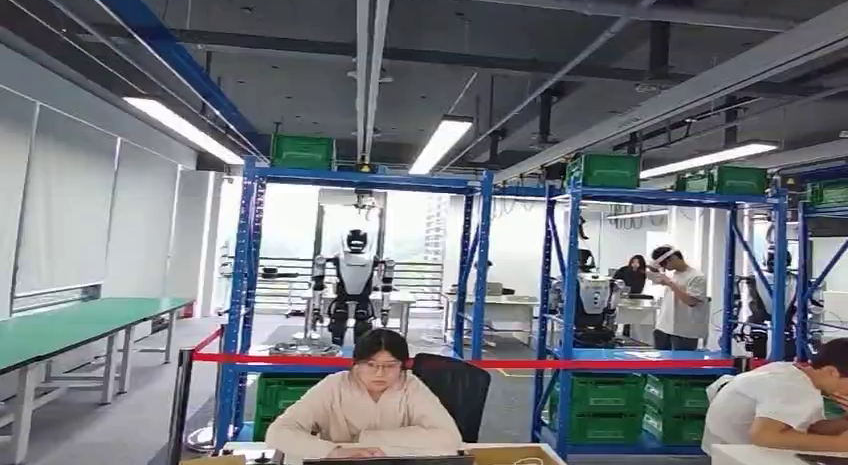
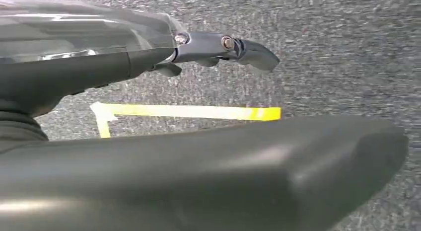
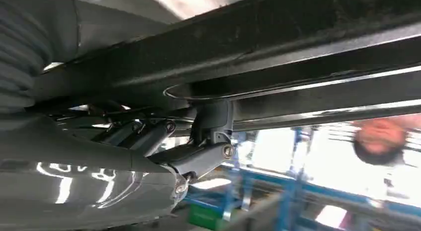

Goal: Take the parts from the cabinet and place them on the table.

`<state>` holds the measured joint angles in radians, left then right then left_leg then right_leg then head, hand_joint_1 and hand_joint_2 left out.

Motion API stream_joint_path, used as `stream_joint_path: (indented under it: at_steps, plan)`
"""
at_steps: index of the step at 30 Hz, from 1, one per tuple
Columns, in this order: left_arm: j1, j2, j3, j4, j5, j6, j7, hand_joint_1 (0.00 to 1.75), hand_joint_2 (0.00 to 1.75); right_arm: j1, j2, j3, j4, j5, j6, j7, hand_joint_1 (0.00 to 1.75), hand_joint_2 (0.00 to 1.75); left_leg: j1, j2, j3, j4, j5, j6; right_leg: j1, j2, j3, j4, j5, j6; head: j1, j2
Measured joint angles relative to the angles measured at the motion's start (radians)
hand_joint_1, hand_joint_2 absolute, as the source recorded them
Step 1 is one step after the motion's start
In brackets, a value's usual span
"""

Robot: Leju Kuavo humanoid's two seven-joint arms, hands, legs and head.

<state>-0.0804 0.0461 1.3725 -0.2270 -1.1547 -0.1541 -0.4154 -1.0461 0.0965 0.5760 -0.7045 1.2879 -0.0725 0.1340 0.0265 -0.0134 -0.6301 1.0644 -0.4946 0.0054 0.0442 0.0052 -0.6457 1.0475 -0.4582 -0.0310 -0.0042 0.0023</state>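
Dark fingers [image 3: 144, 134] of the right hand [image 3: 164, 156] curl under a black slab [image 3: 298, 52]; whether they grip it, I cannot tell. The left hand [image 2: 99, 67] hangs, fingers straight and apart, holding nothing. The parts are perhaps in the green bins [image 1: 600, 395] at five o'clock. They are probably rigid, so grip them mid-body.

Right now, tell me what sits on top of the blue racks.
Green crates: one on the left blue rack, others on the right racks. Their contents cannot be seen from the head view.

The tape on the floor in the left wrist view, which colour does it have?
The tape is yellow, on grey carpet. The left wrist view shows it best.
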Motion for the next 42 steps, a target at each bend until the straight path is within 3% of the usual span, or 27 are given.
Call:
stream_joint_path:
  at_steps: [3,5,6,8,9,10,11,13,14,15,16,18,20,21,23,24,25,26,29,30,34,36,37,39,40,41,42]
  plan:
    - [0.002,-0.004,0.0,0.0,0.003,0.005,-0.005,0.0,1.75,0.009,-0.007,-0.027,0.058,0.009,0.006,0.032,1.75,1.75,0.005,0.0,0.007,-0.014,0.004,-0.009,0.006,0.0,0.006,-0.013,0.0,-0.003,-0.001,0.001]
    - [0.007,-0.007,0.001,0.0,0.005,0.005,-0.005,0.0,1.75,0.021,-0.013,-0.053,0.081,0.002,0.005,0.033,1.75,1.75,0.001,0.004,0.005,-0.004,-0.018,-0.009,-0.006,-0.006,0.033,-0.063,0.014,-0.005,-0.001,0.001]
    - [0.008,-0.008,0.001,0.0,0.006,0.007,-0.005,0.0,1.75,0.023,-0.017,-0.065,0.096,-0.002,0.003,0.031,1.75,1.75,-0.002,0.004,-0.014,0.043,-0.05,-0.008,-0.009,-0.006,0.035,-0.065,0.015,-0.007,-0.001,0.001]
    - [0.008,-0.007,0.005,0.0,0.012,0.017,0.0,0.0,1.75,0.045,-0.029,-0.096,0.135,-0.013,-0.004,0.014,1.75,1.75,-0.002,0.004,-0.084,0.192,-0.112,-0.012,-0.01,-0.006,0.038,-0.063,0.012,-0.007,-0.001,0.001]
    - [0.009,-0.007,0.007,0.0,0.013,0.019,0.003,0.0,1.75,0.064,-0.036,-0.112,0.152,-0.018,-0.005,0.008,1.75,1.75,-0.003,0.004,-0.113,0.245,-0.122,-0.016,-0.01,-0.007,0.038,-0.063,0.011,-0.007,0.0,0.0]
    - [0.012,-0.008,0.008,0.0,0.013,0.021,0.003,0.0,1.75,0.084,-0.042,-0.125,0.164,-0.021,-0.006,0.002,1.75,1.75,-0.001,0.004,-0.12,0.251,-0.112,-0.019,-0.011,-0.007,0.038,-0.061,0.01,-0.007,0.0,0.0]
    - [0.015,-0.008,0.008,0.0,0.013,0.023,0.004,0.0,1.75,0.1,-0.045,-0.137,0.17,-0.028,-0.008,-0.004,1.75,1.75,0.001,0.005,-0.107,0.217,-0.082,-0.023,-0.014,-0.005,0.037,-0.057,0.007,-0.003,0.0,0.0]
    - [0.015,-0.008,0.008,0.0,0.015,0.022,0.001,0.0,1.75,0.114,-0.053,-0.164,0.184,-0.044,-0.01,-0.025,1.75,1.75,0.006,0.006,-0.038,0.07,0.006,-0.033,-0.022,-0.001,0.035,-0.037,-0.006,0.007,0.0,0.0]
    - [0.014,-0.008,0.009,0.0,0.015,0.023,-0.001,0.0,1.75,0.117,-0.056,-0.179,0.192,-0.055,-0.01,-0.041,1.75,1.75,0.008,0.005,-0.015,0.025,0.012,-0.038,-0.023,0.0,0.029,-0.021,-0.017,0.014,0.0,0.0]
    - [0.01,-0.008,0.01,0.0,0.016,0.023,-0.004,0.0,1.75,0.119,-0.06,-0.195,0.2,-0.066,-0.01,-0.056,1.75,1.75,0.005,0.003,-0.005,0.003,0.002,-0.029,-0.018,0.002,0.019,0.0,-0.024,0.02,0.0,0.0]
    - [0.009,-0.008,0.01,0.0,0.018,0.023,-0.008,0.0,1.75,0.128,-0.063,-0.209,0.202,-0.078,-0.009,-0.071,1.75,1.75,0.001,0.003,-0.008,0.011,-0.001,-0.016,-0.018,0.003,0.016,-0.001,-0.024,0.022,0.0,0.0]
    - [0.012,-0.008,0.01,0.0,0.018,0.022,-0.016,0.0,1.75,0.151,-0.065,-0.227,0.207,-0.103,-0.009,-0.109,1.75,1.75,-0.004,0.004,-0.007,0.011,-0.001,-0.01,-0.021,0.002,0.018,-0.002,-0.023,0.024,-0.001,0.0]
    - [0.012,-0.008,0.01,0.0,0.019,0.022,-0.018,0.0,1.75,0.169,-0.066,-0.243,0.208,-0.118,-0.009,-0.134,1.75,1.75,0.002,0.006,-0.006,0.007,0.004,0.002,-0.024,0.001,0.011,0.019,-0.048,0.036,-0.001,0.0]
    - [0.011,-0.008,0.01,0.0,0.019,0.023,-0.02,0.0,1.75,0.175,-0.066,-0.249,0.207,-0.134,-0.008,-0.153,1.75,1.75,0.002,0.006,-0.005,0.007,0.003,0.006,-0.029,0.0,-0.009,0.069,-0.081,0.042,-0.001,0.0]
    - [0.011,-0.008,0.011,0.0,0.019,0.022,-0.023,0.0,1.75,0.196,-0.066,-0.257,0.207,-0.16,-0.002,-0.194,1.75,1.75,0.0,0.006,-0.005,0.007,0.003,0.007,-0.036,0.0,-0.077,0.225,-0.152,0.049,-0.001,0.0]
    - [0.012,-0.008,0.011,0.0,0.018,0.022,-0.024,0.0,1.75,0.205,-0.066,-0.258,0.206,-0.173,-0.002,-0.211,1.75,1.75,0.0,0.006,-0.004,0.007,0.002,0.008,-0.038,0.0,-0.105,0.286,-0.17,0.05,-0.001,0.0]
    - [0.014,-0.007,0.012,0.0,0.016,0.023,-0.026,0.0,1.75,0.211,-0.066,-0.26,0.203,-0.185,-0.002,-0.227,1.75,1.75,0.0,0.007,-0.001,0.007,0.002,0.008,-0.038,0.0,-0.113,0.305,-0.166,0.051,-0.002,0.0]
    - [0.015,-0.007,0.013,0.0,0.014,0.022,-0.031,0.0,1.75,0.215,-0.066,-0.262,0.199,-0.196,-0.002,-0.241,1.75,1.75,0.0,0.007,0.002,0.007,0.0,0.008,-0.038,0.0,-0.096,0.27,-0.141,0.05,-0.001,0.0]
    - [0.014,-0.007,0.012,0.0,0.007,0.025,-0.053,0.0,1.75,0.222,-0.072,-0.264,0.181,-0.244,0.001,-0.28,1.75,1.75,0.003,0.008,0.011,0.004,0.0,0.008,-0.032,0.0,0.037,0.017,-0.032,0.033,-0.002,0.0]
    - [0.014,-0.008,0.012,0.0,0.001,0.026,-0.059,0.0,1.75,0.226,-0.075,-0.265,0.171,-0.26,0.001,-0.292,0.0,0.0,0.003,0.008,0.011,0.003,0.0,0.004,-0.026,0.0,0.05,-0.011,-0.043,0.035,-0.001,0.0]
    - [0.015,-0.008,0.012,0.0,-0.01,0.028,-0.07,0.0,1.75,0.246,-0.085,-0.265,0.148,-0.316,0.012,-0.318,0.0,0.0,0.015,0.008,0.022,-0.018,0.013,-0.024,-0.011,0.0,0.06,-0.037,-0.02,0.012,-0.002,0.0]
    - [0.017,-0.009,0.012,0.0,-0.013,0.027,-0.071,0.0,1.75,0.261,-0.086,-0.265,0.143,-0.336,0.019,-0.323,0.0,0.0,0.01,0.009,0.006,0.019,-0.03,-0.019,-0.02,-0.007,0.067,-0.063,-0.001,0.001,-0.001,0.0]
    - [0.018,-0.01,0.012,0.0,-0.018,0.026,-0.071,0.0,0.0,0.268,-0.086,-0.265,0.142,-0.344,0.019,-0.326,0.0,0.0,0.008,0.009,-0.02,0.08,-0.073,-0.02,-0.021,-0.007,0.063,-0.063,0.001,0.0,-0.001,0.0]
    - [0.021,-0.007,0.011,0.0,-0.018,0.026,-0.073,0.0,0.0,0.285,-0.087,-0.264,0.137,-0.358,0.019,-0.338,0.0,0.0,0.005,0.009,-0.076,0.227,-0.14,-0.026,-0.02,-0.008,0.059,-0.063,0.002,0.0,-0.001,0.0]
    - [0.023,-0.007,0.011,0.0,-0.018,0.026,-0.074,0.0,0.0,0.291,-0.088,-0.264,0.134,-0.364,0.019,-0.343,0.0,0.0,0.004,0.009,-0.084,0.257,-0.142,-0.029,-0.02,-0.008,0.059,-0.061,0.002,0.0,-0.001,0.0]
    - [0.024,-0.007,0.011,0.0,-0.018,0.026,-0.076,0.0,0.0,0.295,-0.09,-0.263,0.131,-0.369,0.019,-0.346,0.0,0.0,0.006,0.009,-0.073,0.243,-0.125,-0.031,-0.021,-0.007,0.059,-0.06,0.002,0.0,-0.001,0.0]
    - [0.024,-0.006,0.012,0.0,-0.018,0.027,-0.076,0.0,0.0,0.298,-0.091,-0.263,0.126,-0.377,0.019,-0.352,0.0,0.0,0.008,0.009,-0.044,0.186,-0.09,-0.034,-0.023,-0.006,0.059,-0.057,0.001,0.002,-0.001,0.0]
